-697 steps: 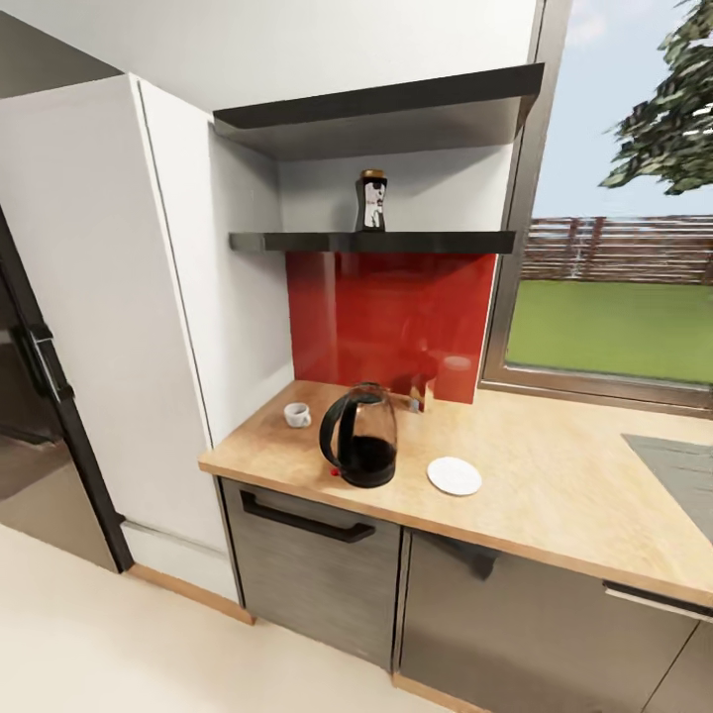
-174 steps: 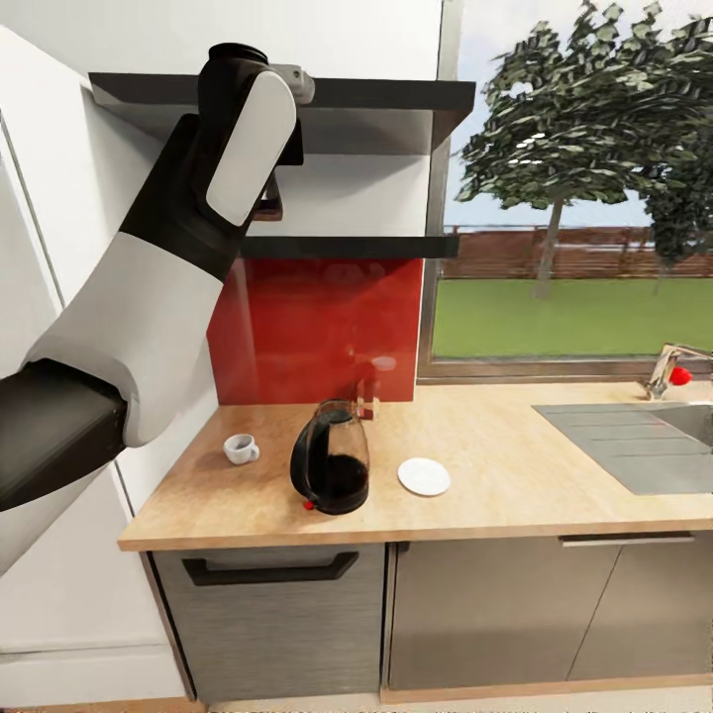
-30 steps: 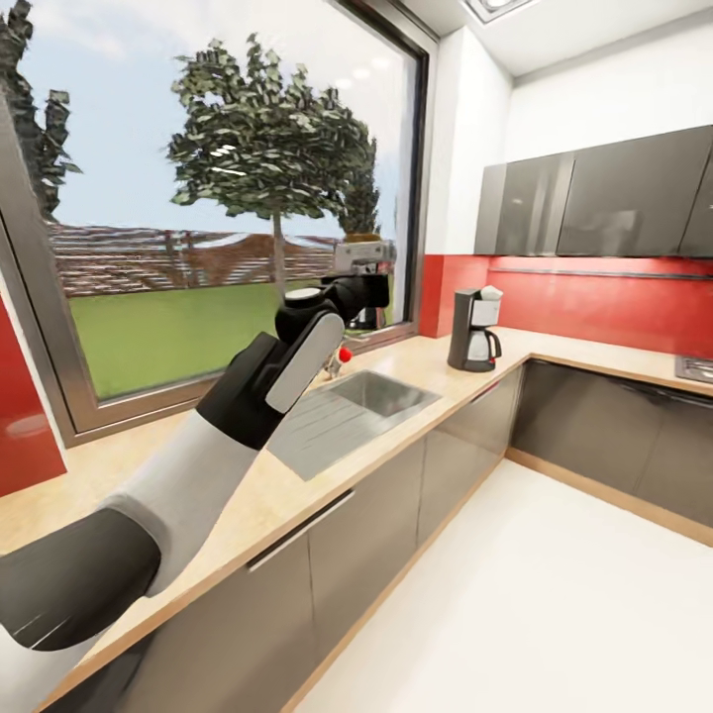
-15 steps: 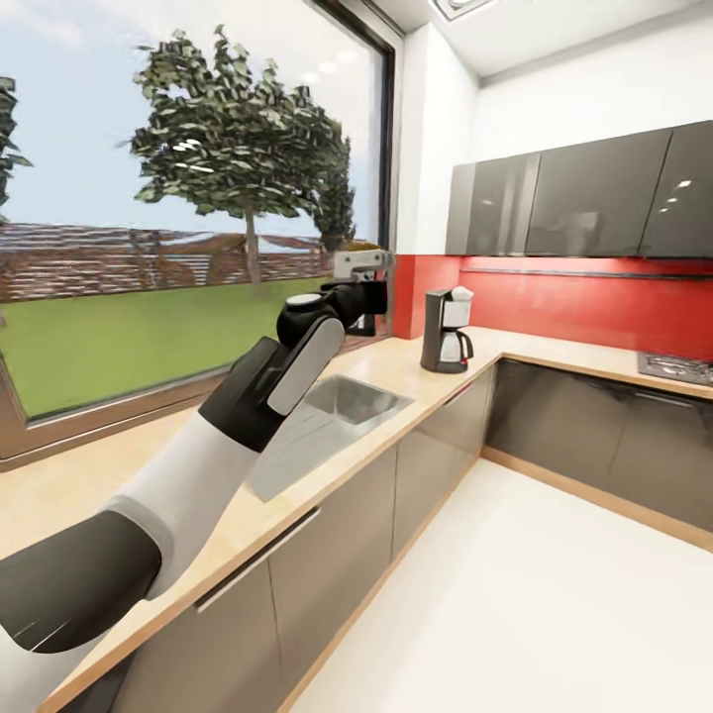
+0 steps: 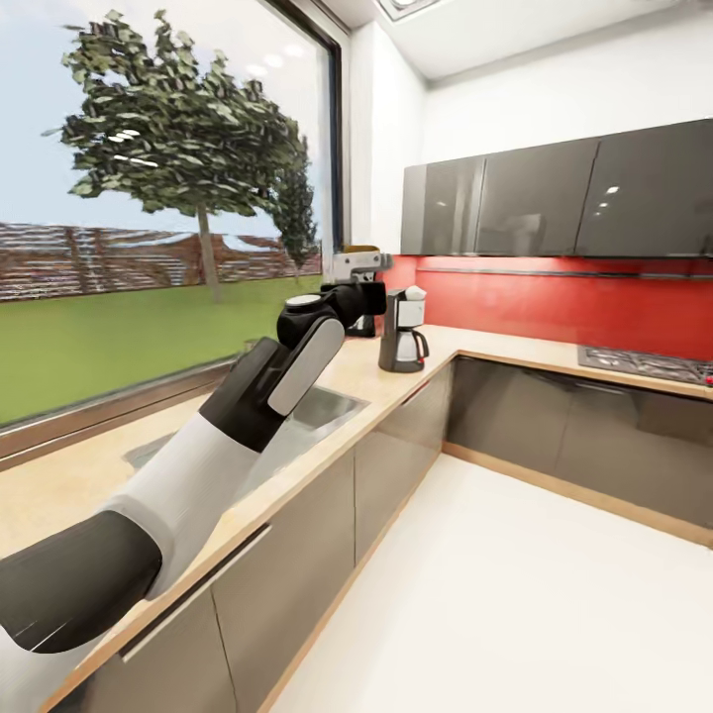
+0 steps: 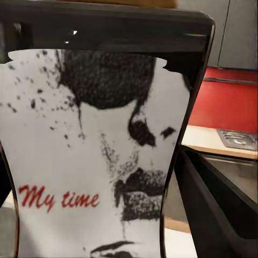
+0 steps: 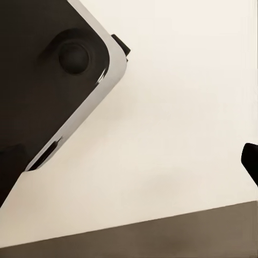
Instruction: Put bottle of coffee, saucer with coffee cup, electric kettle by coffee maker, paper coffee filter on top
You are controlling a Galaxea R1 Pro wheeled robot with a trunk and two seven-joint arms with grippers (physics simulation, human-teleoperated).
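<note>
light-wood countertop (image 5: 416,366), coffee maker (image 5: 401,330) upright on it. left gripper (image 5: 358,297) clamped around the bottle of coffee (image 6: 91,156), held near the maker. right gripper's opening impossible to tell.

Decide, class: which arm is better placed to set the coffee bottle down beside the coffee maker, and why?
Left. Its tool is shut on the bottle of coffee, held up over the countertop toward the coffee maker. The right wrist view shows mostly floor, so that arm probably hangs low.

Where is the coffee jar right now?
The coffee jar is held up in the left gripper, above the countertop by the window, just left of the coffee maker in the head view.
</note>
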